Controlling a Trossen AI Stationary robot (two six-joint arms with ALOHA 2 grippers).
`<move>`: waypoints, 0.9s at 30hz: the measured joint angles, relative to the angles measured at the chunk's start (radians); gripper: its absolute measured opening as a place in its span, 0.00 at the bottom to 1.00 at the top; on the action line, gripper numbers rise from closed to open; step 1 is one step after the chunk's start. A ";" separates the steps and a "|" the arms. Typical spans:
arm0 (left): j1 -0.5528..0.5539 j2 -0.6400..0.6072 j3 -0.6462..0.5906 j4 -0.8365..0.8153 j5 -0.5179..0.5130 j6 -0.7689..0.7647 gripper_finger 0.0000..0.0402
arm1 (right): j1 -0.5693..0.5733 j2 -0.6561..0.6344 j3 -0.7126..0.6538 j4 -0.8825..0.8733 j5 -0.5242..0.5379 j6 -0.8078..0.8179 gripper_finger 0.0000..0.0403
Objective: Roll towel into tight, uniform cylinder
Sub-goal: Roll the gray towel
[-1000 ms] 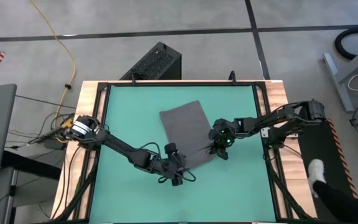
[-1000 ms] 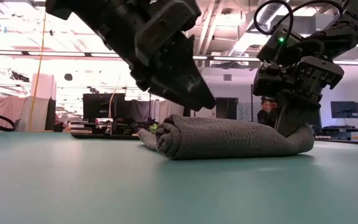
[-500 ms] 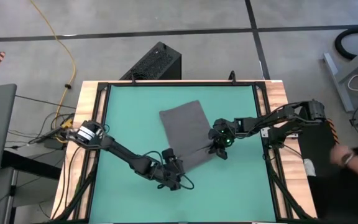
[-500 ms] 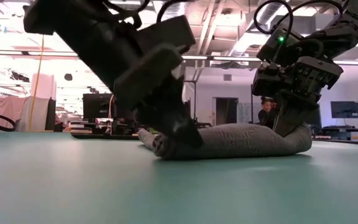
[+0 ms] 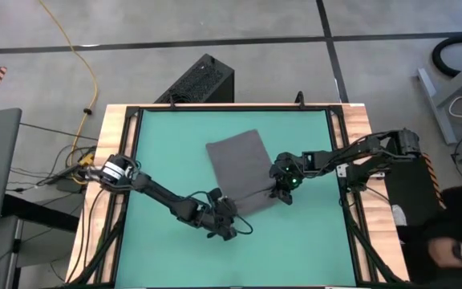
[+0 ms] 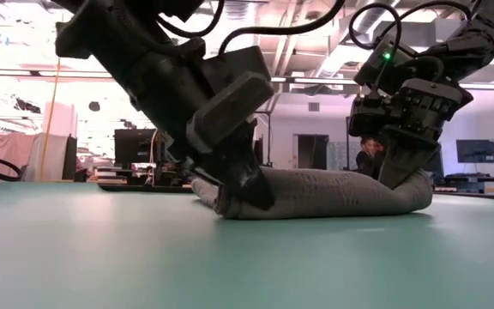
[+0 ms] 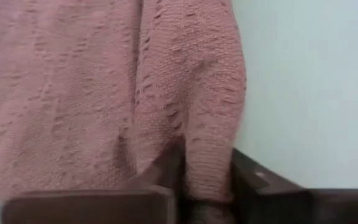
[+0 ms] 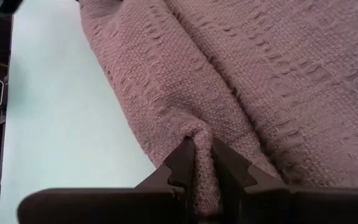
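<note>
Your left gripper [image 5: 224, 228] pinching the towel [image 5: 239, 164] roll's near end, your right gripper [image 5: 282, 195] clamped on its opposite end, flat cloth stretching beyond both across the table [image 5: 167, 152].

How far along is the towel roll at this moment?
Done: the towel's near edge is rolled into a short, low tube.
In hand: the left gripper and right gripper each pinch one end of it.
Left: most of the cloth lies flat on the table, unrolled.

left arm [image 5: 163, 195]: black, silver wrist collar, looped cables | right arm [image 5: 351, 152]: black, green LED
</note>
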 joint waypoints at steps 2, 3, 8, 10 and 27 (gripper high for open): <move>0.010 -0.010 0.000 -0.001 0.046 0.002 0.06 | 0.000 0.000 0.000 0.000 -0.009 0.000 0.17; 0.016 -0.013 0.000 0.000 0.067 0.005 0.04 | 0.000 0.000 0.000 0.001 -0.018 0.002 0.18; 0.045 -0.025 0.000 -0.008 0.133 0.004 0.04 | -0.026 0.000 0.025 -0.032 -0.040 -0.012 0.30; 0.052 -0.025 0.000 -0.008 0.147 0.004 0.03 | -0.040 -0.008 0.041 -0.064 -0.045 -0.053 0.36; 0.109 -0.102 -0.219 0.354 0.245 -0.082 0.03 | 0.143 -0.464 0.060 -0.276 0.228 -0.301 0.56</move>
